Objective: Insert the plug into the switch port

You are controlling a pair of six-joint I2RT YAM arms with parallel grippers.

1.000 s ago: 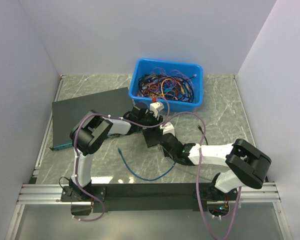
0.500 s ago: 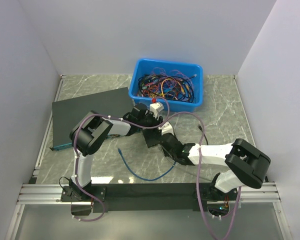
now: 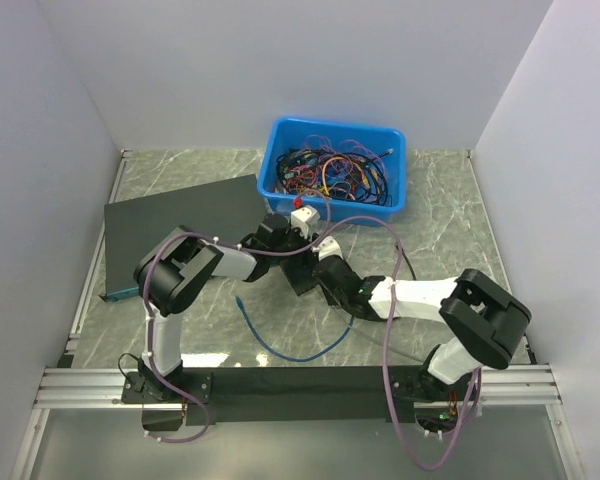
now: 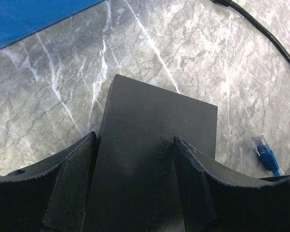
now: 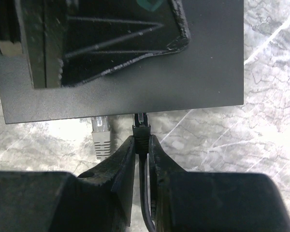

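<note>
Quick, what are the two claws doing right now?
Left gripper: open, spread over the black box.
Right gripper: shut on the black plug.

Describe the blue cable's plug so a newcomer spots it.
A thin blue cable curves across the marble table between the arms. The plug is its clear-tipped end nearer the right arm, lying loose; unlike the black cable's connector, no gripper holds it.

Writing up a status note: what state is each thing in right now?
Left claw: open, over the small black box.
Right claw: shut on the black connector.
Black connector: tip at the box edge.
Plug: lying loose on the table.
Grey connector: against the box edge.
Blue bin: full of cables.
</note>
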